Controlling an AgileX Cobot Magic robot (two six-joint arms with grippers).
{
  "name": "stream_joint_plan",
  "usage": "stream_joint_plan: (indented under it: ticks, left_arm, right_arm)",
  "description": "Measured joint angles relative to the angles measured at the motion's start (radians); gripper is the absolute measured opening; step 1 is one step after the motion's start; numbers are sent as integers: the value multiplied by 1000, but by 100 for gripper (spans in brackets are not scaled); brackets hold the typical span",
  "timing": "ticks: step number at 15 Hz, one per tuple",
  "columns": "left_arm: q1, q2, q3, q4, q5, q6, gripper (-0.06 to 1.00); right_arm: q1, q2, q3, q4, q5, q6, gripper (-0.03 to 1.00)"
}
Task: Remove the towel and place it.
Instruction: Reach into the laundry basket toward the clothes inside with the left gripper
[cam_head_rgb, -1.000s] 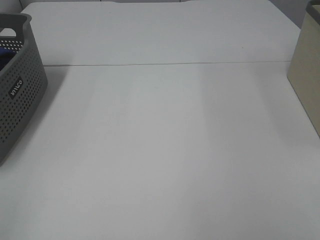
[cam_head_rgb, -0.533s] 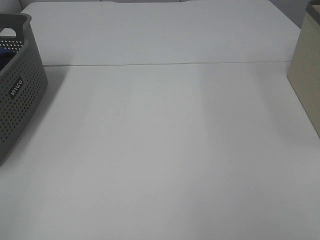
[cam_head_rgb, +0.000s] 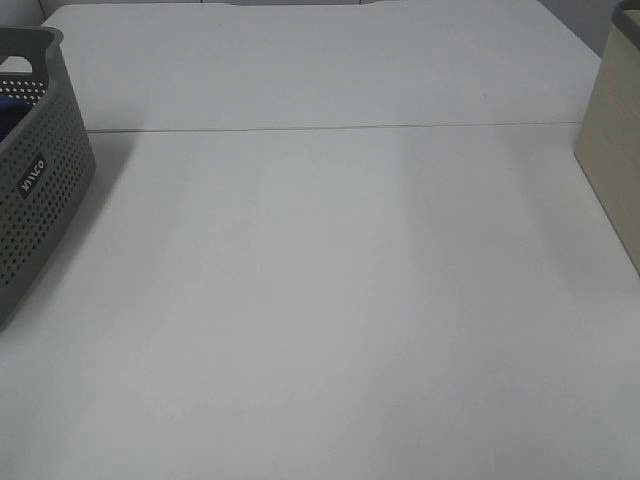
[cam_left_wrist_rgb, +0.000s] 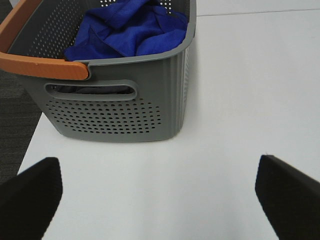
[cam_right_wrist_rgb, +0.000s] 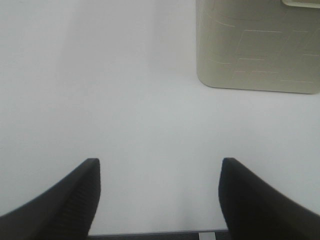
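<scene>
Left claw (cam_left_wrist_rgb: 157, 167): the two fingers are spread wide apart and nothing is held between them. It hangs over bare tabletop (cam_head_rgb: 330, 280).

Right claw (cam_right_wrist_rgb: 160, 167): it is likewise opened wide and empty, with only white tabletop seen between its fingers.

Towel (cam_left_wrist_rgb: 130, 30): it lies crumpled inside the basket (cam_left_wrist_rgb: 115, 110), ahead of the left claw and a little to one side of its centre line. It is well apart from the fingers and touched by neither of them. From the high camera only a small blue patch is seen, over the basket's side rim.

Basket: it is grey and perforated, and it stands upright on the tabletop, directly in front of the left claw. An orange handle (cam_left_wrist_rgb: 40, 65) lies across its near rim.

Beige container (cam_right_wrist_rgb: 255, 45): it stands ahead of the right claw, off to one side. Whether it is meant as the place for the towel cannot be told.

Arms in the high view: neither arm is seen there.

Done so far: nothing of the task can be seen as done, since the towel is not yet grasped and not yet lifted.

Left to do: it is judged that the left claw must be brought forward over the rim, lowered into the folds and closed on them. The towel must then be drawn out and laid down.
</scene>
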Motion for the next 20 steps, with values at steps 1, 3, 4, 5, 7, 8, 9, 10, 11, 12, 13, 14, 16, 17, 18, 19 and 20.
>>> stream_joint_plan:
  ticks: [1, 3, 4, 5, 7, 8, 9, 10, 11, 12, 13, 14, 16, 17, 18, 19, 20]
  left_arm:
    - [0, 0, 0, 0, 0, 0, 98]
    - [0, 0, 0, 1, 0, 0, 98]
    - [0, 0, 0, 2, 0, 0, 98]
    - [0, 0, 0, 2, 0, 0, 98]
    - [0, 0, 0, 3, 0, 0, 98]
    - [0, 0, 0, 8, -1, 9, 98]
    - [0, 0, -2, 11, 0, 40, 98]
    - [0, 16, -19, -3, 10, 97, 98]
    - [0, 51, -52, -27, 32, 179, 98]
    - [0, 99, -92, -58, 66, 243, 98]
    - [0, 157, -139, -80, 91, 284, 98]
    - [0, 191, -162, -80, 102, 296, 98]
    - [0, 330, -246, -80, 110, 320, 98]
    - [0, 490, -338, -75, 111, 411, 98]
    - [0, 534, -357, -75, 111, 442, 98]
    - [0, 621, -405, -71, 112, 503, 98]
    - [0, 698, -448, -62, 112, 564, 98]
  right_arm:
    - [0, 0, 0, 0, 0, 0, 67]
    - [0, 0, 0, 0, 0, 0, 67]
    - [0, 0, 0, 0, 0, 0, 67]
    - [0, 0, 0, 0, 0, 0, 67]
    - [0, 0, 0, 0, 0, 0, 67]
    - [0, 0, 0, 0, 0, 0, 67]
    - [0, 0, 0, 0, 0, 0, 67]
    - [0, 0, 0, 0, 0, 0, 67]
    - [0, 0, 0, 0, 0, 0, 67]
    - [0, 0, 0, 0, 0, 0, 67]
    - [0, 0, 0, 0, 0, 0, 67]
    - [0, 0, 0, 0, 0, 0, 67]
    - [0, 0, 0, 0, 0, 0, 67]
    - [0, 0, 0, 0, 0, 0, 67]
    - [0, 0, 0, 0, 0, 0, 67]
    - [0, 0, 0, 0, 0, 0, 67]
    - [0, 0, 0, 0, 0, 0, 67]
